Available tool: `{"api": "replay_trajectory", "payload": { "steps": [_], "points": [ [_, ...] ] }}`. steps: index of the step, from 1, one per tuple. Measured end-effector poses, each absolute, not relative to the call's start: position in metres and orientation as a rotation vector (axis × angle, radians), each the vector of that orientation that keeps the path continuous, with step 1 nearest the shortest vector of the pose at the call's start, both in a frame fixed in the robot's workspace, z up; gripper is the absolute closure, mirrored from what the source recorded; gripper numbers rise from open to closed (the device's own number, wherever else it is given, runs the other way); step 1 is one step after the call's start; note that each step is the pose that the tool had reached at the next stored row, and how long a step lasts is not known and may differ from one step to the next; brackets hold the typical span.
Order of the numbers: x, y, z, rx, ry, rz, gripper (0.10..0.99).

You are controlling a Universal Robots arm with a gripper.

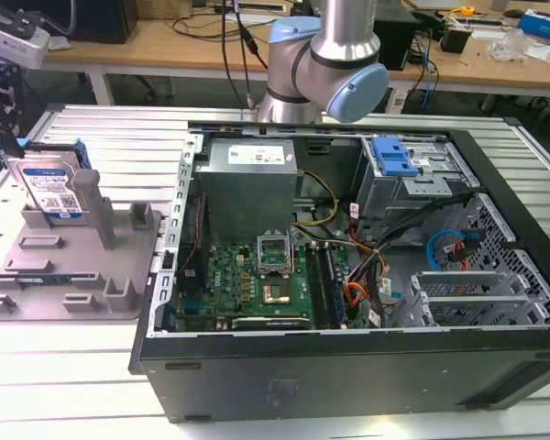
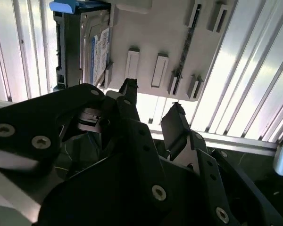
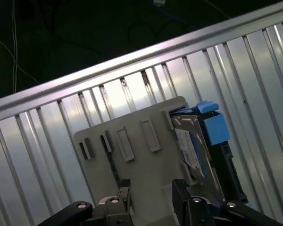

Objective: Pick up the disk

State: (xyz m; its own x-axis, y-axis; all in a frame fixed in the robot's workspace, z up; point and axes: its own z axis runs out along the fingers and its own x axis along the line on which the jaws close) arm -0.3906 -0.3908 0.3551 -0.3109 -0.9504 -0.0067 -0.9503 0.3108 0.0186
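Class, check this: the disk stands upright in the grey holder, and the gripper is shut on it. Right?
Not quite. The disk stands upright in the grey holder, but the gripper is open and holds nothing, as the second wrist view shows.

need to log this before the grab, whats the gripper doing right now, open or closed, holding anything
Gripper: open, holding nothing; the disk stands on edge in the grey holder, apart from it.
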Motion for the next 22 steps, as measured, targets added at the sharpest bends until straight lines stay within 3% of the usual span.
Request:
{"api": "replay_trajectory", "payload": {
  "steps": [17,22],
  "points": [
    [-0.390,-0.390,0.353,2.113,-2.315,-0.025,0.604],
    [-0.392,-0.349,0.353,2.111,-2.314,-0.022,0.604]
  ]
}}
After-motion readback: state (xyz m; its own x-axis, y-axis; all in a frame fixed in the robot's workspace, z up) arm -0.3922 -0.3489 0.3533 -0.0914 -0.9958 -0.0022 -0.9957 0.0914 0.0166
